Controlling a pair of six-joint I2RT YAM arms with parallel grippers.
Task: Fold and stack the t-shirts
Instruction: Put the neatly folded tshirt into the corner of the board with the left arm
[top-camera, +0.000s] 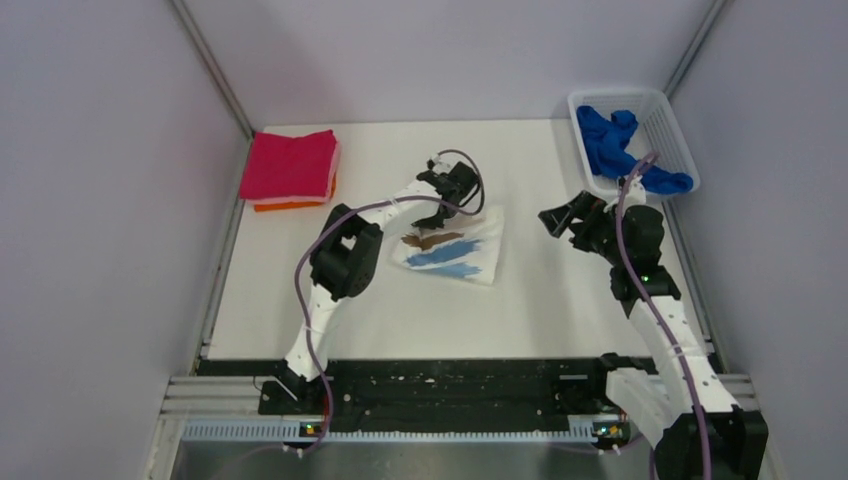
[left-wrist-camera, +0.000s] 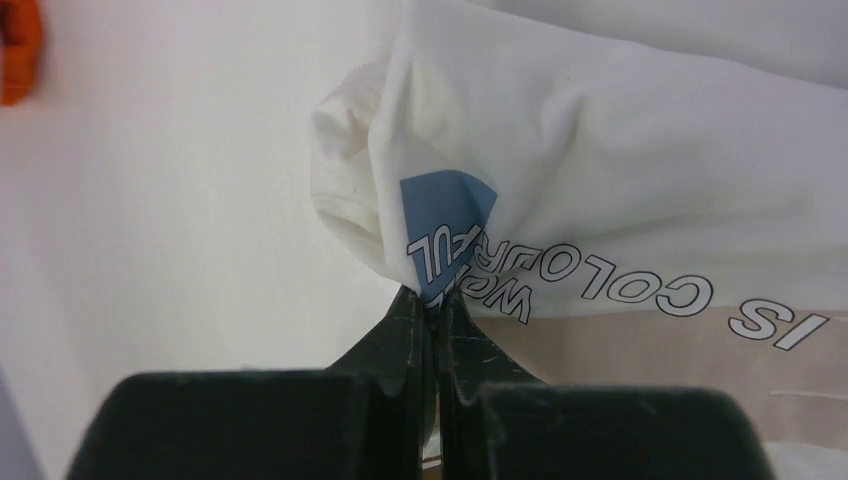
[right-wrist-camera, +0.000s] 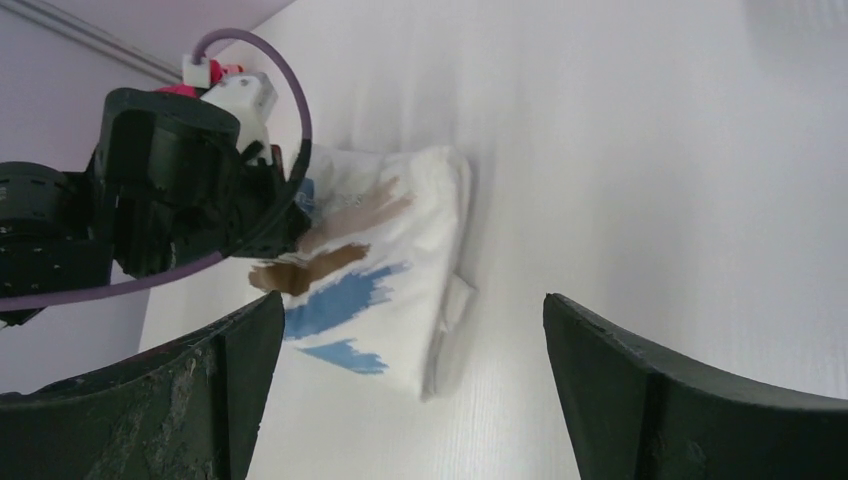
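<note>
Tabletop (top-camera: 400, 310) bears folded white tee (top-camera: 457, 252), brush-stroke print up.

Bright, even light (wrist foregrounds blurred), soft shadows

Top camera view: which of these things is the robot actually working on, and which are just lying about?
Part of the job: white printed t-shirt, pinched by the left end effector; folded magenta t-shirt atop the orange t-shirt.
Just lying about: white mesh basket, holding the blue t-shirt.
</note>
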